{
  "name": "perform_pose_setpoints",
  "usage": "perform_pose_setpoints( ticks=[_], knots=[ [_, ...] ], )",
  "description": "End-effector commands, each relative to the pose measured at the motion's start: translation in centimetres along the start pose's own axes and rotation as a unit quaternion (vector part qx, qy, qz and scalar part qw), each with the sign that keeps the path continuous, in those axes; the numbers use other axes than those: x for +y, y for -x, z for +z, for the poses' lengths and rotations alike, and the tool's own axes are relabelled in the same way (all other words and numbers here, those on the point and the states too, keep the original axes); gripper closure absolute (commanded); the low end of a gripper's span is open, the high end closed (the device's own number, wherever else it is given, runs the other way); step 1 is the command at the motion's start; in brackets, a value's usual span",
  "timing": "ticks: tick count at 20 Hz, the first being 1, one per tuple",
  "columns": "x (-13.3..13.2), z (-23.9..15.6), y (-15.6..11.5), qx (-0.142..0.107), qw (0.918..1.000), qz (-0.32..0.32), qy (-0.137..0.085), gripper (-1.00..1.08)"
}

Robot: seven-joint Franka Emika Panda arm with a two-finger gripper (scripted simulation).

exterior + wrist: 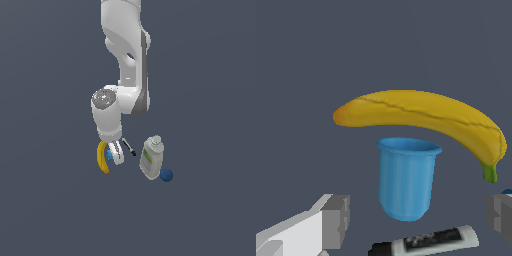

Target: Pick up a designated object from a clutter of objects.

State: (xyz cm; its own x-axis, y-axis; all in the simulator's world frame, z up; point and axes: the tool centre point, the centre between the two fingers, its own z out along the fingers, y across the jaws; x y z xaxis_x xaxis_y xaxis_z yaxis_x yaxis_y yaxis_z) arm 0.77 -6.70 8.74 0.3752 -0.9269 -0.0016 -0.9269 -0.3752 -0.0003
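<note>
With the gripper [418, 220] spread wide and holding nothing, the blue cup [406, 177] sits between its fingers [336, 220], just beside the banana [421, 112]. Risk: closing may catch the marker [428, 241] nearby.

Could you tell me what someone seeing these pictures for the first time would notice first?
Most likely the white arm reaching down from the top of the exterior view, its gripper low beside the yellow banana. In the wrist view, the banana curves over a light-blue cup-shaped piece, which sits between the open grey fingers. Off to the exterior view's right lie a white bottle and a dark blue ball.
</note>
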Motion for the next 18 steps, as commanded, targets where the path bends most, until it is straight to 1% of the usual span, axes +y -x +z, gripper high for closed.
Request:
perform_pose_setpoints(
  ticks=[1, 8, 18],
  knots=[
    [0.1, 0.3, -0.1, 0.001, 1.0, 0.008, 0.0, -0.92],
    [0.1, 0.8, -0.1, 0.001, 1.0, 0.007, 0.0, -0.92],
    [0.2, 4.9, 0.0, 0.001, 1.0, 0.009, 0.0, -0.92]
  ],
)
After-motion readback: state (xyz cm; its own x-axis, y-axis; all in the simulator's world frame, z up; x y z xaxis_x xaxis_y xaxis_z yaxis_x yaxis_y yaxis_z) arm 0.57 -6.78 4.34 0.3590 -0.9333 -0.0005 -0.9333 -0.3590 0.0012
